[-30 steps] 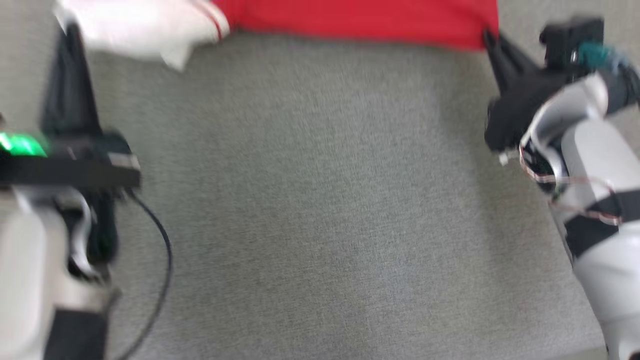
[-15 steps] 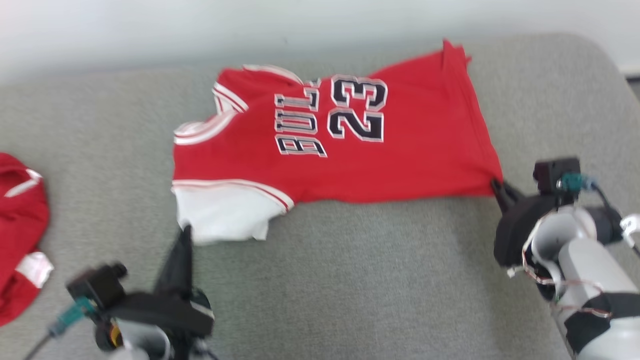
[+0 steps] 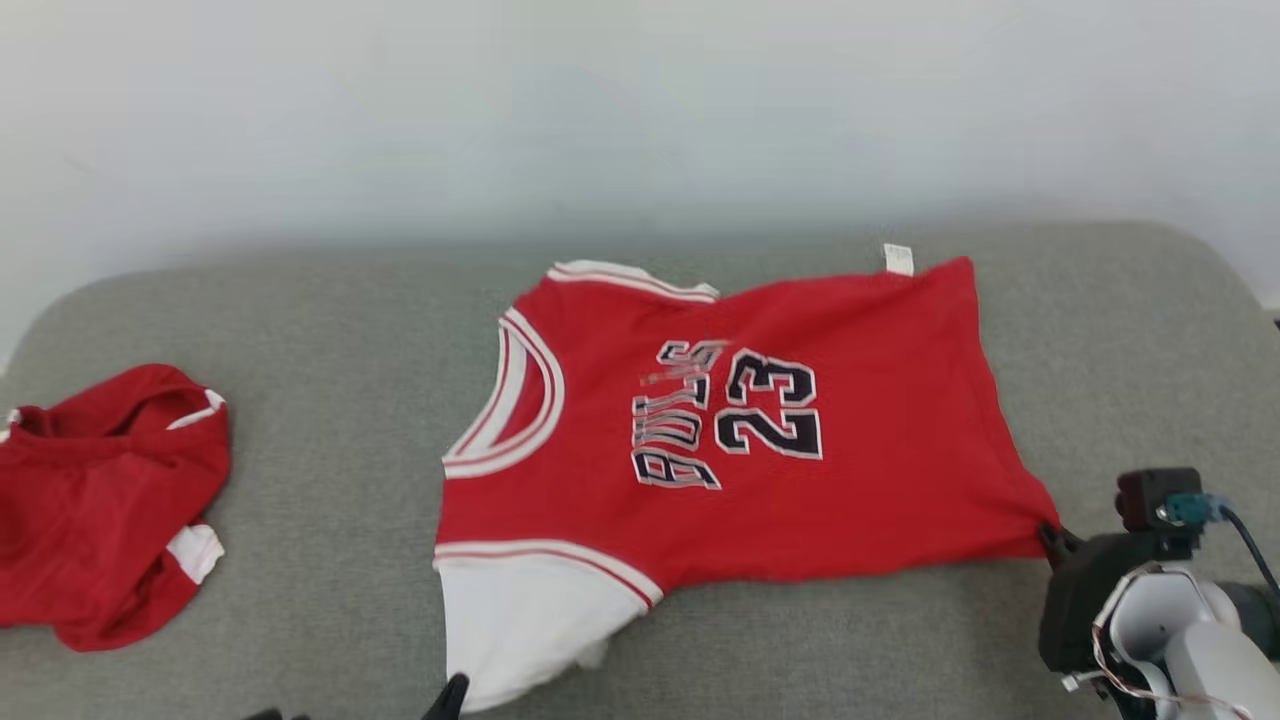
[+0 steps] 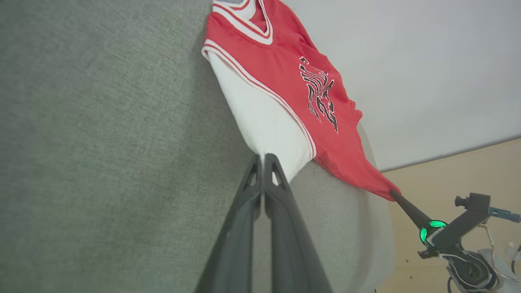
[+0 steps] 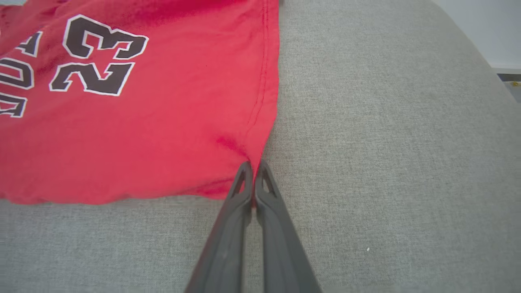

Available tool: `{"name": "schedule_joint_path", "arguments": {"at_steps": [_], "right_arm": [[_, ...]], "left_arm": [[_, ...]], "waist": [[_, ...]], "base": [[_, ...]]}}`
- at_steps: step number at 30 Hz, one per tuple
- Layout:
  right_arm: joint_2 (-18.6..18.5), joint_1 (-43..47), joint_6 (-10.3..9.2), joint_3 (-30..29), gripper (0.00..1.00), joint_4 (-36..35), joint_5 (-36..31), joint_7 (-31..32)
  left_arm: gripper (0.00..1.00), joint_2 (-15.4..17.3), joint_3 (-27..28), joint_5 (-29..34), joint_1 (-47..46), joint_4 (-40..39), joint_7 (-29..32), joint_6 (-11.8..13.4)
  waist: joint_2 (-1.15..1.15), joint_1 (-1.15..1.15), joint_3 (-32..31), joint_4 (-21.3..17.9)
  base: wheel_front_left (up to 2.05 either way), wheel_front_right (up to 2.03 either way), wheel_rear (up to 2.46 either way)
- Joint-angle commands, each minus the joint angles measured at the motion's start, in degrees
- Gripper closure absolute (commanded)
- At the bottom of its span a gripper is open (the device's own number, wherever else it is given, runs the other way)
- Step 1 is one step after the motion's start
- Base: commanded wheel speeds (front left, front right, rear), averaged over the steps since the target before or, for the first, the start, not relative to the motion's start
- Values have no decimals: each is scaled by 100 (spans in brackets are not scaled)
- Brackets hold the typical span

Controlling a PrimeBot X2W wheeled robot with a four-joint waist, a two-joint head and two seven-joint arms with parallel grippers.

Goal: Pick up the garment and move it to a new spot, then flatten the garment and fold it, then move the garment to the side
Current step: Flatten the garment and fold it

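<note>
On the grey cushion: jersey spread out, fold not begun

Across the grey woven fabric cushion the red short-sleeved basketball jersey with white trim and a black 23 lies spread nearly flat, print upward. The left gripper is pinched tight on its white corner. The right gripper is clamped on the red hem corner, where the cloth puckers. Relocation looks done and flattening nearly so; folding and moving it aside are left. A crumpled red garment sits well apart.
</note>
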Motion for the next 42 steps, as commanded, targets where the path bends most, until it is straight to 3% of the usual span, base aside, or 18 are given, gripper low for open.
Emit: {"name": "schedule_joint_path", "arguments": {"at_steps": [1, 15, 21, 28, 35, 42], "right_arm": [[-6, 265, -14, -190, 100, -184, 2, 64], [327, 1597, -15, -1382, 100, -1468, -380, 739], [498, 2085, -15, -1601, 100, -2129, -606, 1082], [612, 2358, -15, -1656, 100, -2330, -841, 1262], [707, 2328, -15, -1699, 100, -2400, -954, 1083], [773, 1963, -15, -1632, 100, -2401, -940, 697]], "left_arm": [[100, 18, 62, -186, 282, -226, 86, 21], [100, 24, -130, -725, 1203, -920, 648, 86], [100, 81, -144, -871, 1336, -975, 812, 128], [100, 328, -170, -1089, 1593, -1116, 1260, 207], [100, 327, -17, -1218, 1576, -1329, 1120, 122], [100, 169, -95, -462, 685, -1122, 238, -88]], "waist": [[1, 1, -238, 181], [1, 1, -281, 247], [1, 1, -252, 167], [1, 1, -212, 56], [1, 1, -156, -24], [1, 1, -53, -21]], "base": [[0, 0, 0], [0, 0, 0], [0, 0, 0], [0, 0, 0], [0, 0, 0], [0, 0, 0]]}}
